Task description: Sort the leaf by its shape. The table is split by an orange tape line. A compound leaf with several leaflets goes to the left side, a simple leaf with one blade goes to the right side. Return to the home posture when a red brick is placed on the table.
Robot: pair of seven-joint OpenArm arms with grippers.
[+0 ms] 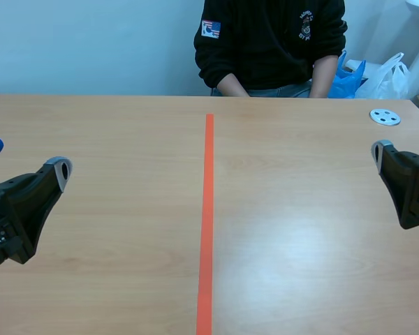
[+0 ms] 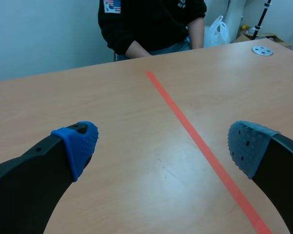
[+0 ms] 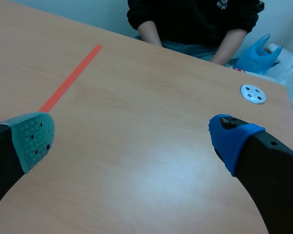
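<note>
My left pincer stands wide open low over the table, the tape line running ahead between its fingers. My right pincer is just as wide, with a white disc well ahead. Only the scene view shows both arms at once, with a person seated across; in no view can I tell where the leaf is.

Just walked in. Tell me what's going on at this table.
Nothing is being handled. The left gripper and the right gripper both hover open and empty above the table, one on each side of the orange tape line. No leaf or red brick is in view. A person sits at the far edge, and a small white disc lies near the far right corner.
</note>
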